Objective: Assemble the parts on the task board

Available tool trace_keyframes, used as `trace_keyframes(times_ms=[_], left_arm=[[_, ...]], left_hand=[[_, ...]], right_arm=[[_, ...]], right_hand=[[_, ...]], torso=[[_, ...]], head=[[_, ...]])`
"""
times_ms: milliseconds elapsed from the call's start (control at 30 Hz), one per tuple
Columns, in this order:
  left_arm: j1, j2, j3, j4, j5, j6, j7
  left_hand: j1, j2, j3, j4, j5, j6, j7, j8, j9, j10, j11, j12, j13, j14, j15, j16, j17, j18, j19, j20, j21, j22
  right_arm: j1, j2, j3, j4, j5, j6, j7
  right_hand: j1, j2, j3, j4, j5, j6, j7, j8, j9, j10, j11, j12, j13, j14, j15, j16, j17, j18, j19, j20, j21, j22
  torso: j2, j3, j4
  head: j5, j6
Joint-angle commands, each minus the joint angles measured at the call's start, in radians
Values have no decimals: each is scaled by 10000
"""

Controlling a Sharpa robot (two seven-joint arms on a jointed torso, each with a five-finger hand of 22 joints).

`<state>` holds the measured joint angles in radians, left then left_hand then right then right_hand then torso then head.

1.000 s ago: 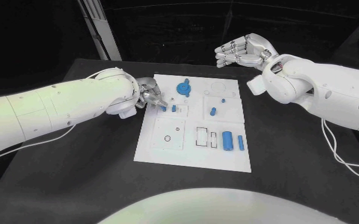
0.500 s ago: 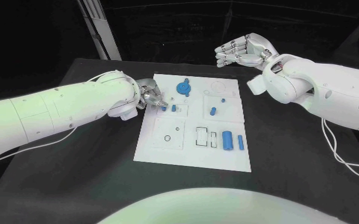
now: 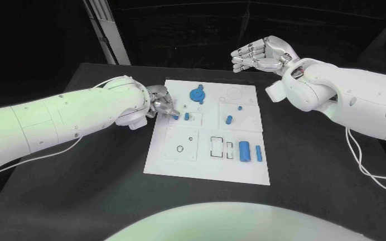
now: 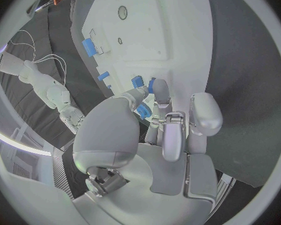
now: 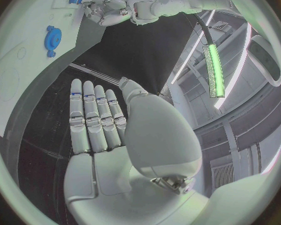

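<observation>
Fingertips of your left hand (image 3: 161, 105) pinched a small blue part (image 3: 175, 116) at the task board (image 3: 173, 160)'s nine o'clock edge, seating probably next; right hand (image 3: 259, 54) hovered empty, fingers apart.

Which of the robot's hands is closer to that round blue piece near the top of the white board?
The left. The left hand sits at the board's left edge, just beside the round blue piece. The right hand hangs raised beyond the board's far right corner.

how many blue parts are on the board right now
7 blue parts: round one at the far end, two small ones by the left hand, two mid-board, two cylinders near right. Fingers may hide more.
</observation>
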<state>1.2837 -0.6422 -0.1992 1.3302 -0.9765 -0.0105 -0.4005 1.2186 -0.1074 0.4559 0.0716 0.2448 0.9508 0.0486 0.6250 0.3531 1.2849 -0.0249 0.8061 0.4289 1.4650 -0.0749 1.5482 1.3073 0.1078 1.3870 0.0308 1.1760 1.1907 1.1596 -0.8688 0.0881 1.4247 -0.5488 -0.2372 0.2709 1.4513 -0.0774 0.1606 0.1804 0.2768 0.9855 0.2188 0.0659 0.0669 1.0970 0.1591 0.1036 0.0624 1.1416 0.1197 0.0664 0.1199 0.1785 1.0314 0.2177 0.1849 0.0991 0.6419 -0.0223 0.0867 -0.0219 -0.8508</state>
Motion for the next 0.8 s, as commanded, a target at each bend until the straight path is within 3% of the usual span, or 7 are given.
trace_keyframes(times_ms=[33, 800], left_arm=[[-2, 8, -7, 9, -73, 398, -113], [-1, 250, -7, -284, -74, 714, -162]], left_hand=[[90, -27, 1405, -1370, 35, 87, 5, 62, 17, 65, -39, 33, 11, 950, -90, 13, 2125, -56, 39, -25, 23, -1], [-268, -75, 1439, -1214, 78, 187, -67, 97, 13, 241, -75, 250, 325, 953, -111, 19, 2135, -58, 40, -44, 14, 8]], right_arm=[[18, 5, 5, 7, 36, 78, 90], [18, -4, 4, 28, 36, 78, 80]], right_hand=[[-56, 76, -5, -75, 42, -55, -9, -30, -5, -97, 4, -4, 3, -17, -26, 3, -11, 42, 51, 44, -36, -11], [-56, 76, -5, -75, 42, -55, -9, -30, -5, -97, 4, -4, 3, -17, -26, 3, -11, 42, 51, 44, -36, -11]], torso=[[-2, -1, -1], [2, 7, -2]], head=[[11, 1], [-7, -23]])
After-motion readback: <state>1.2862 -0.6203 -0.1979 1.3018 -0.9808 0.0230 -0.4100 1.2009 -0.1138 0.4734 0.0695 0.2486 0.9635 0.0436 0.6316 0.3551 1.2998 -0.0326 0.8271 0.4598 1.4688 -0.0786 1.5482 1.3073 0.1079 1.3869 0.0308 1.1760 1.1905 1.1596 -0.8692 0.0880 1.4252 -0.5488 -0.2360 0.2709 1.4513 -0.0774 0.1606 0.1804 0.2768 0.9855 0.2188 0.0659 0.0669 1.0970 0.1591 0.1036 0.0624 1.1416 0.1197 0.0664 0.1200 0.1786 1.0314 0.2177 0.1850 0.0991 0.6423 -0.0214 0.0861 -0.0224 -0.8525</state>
